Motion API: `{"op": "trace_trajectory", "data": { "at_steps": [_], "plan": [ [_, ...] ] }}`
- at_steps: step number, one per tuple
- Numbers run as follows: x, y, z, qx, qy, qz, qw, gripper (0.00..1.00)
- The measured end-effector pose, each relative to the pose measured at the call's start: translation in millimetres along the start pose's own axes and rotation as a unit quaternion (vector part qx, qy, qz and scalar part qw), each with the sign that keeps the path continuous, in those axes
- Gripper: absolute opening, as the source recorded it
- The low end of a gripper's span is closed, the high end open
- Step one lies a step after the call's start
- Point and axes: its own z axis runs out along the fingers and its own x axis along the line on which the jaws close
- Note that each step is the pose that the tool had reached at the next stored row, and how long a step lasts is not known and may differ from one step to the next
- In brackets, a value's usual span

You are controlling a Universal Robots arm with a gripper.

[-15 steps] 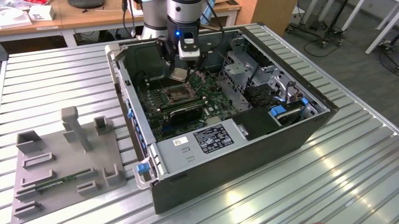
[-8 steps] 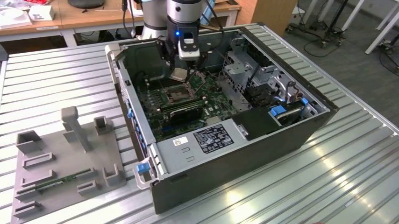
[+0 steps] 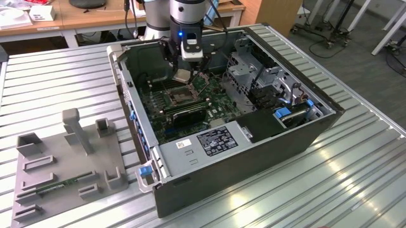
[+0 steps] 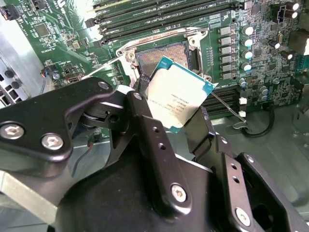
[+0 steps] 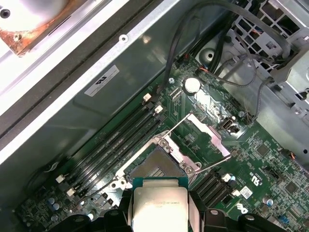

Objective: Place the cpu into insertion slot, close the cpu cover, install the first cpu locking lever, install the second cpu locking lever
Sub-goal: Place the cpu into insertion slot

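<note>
The cpu (image 3: 182,75) is a small square chip with a silvery top, and my gripper (image 3: 184,72) is shut on its edges inside the open computer case. It hangs tilted a little above the insertion slot (image 3: 179,97). In the second wrist view the cpu (image 4: 178,94) sits between the black fingers (image 4: 145,116) of the gripper (image 4: 171,108), with the dark insertion slot (image 4: 161,53) just beyond it. The first wrist view has the cpu (image 5: 159,203) short of the bare insertion slot (image 5: 154,166). The cpu cover (image 5: 205,129) stands flipped open beside it, and thin wire levers (image 5: 212,166) are raised.
The green motherboard (image 3: 216,102) lies in the case, with a black heatsink (image 3: 189,115) near the socket and a metal drive cage (image 3: 254,71) at the exterior view's right. Memory slots (image 5: 116,140) run beside the socket. A grey fixture plate (image 3: 70,161) lies on the slatted table.
</note>
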Motion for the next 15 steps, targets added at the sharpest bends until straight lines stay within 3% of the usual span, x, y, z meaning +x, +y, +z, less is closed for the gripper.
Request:
{"op": "trace_trajectory", "data": {
  "at_steps": [15],
  "plan": [
    [0.0, 0.0, 0.0, -0.0002, -0.0007, 0.007, 0.99997, 0.54]
  ]
}}
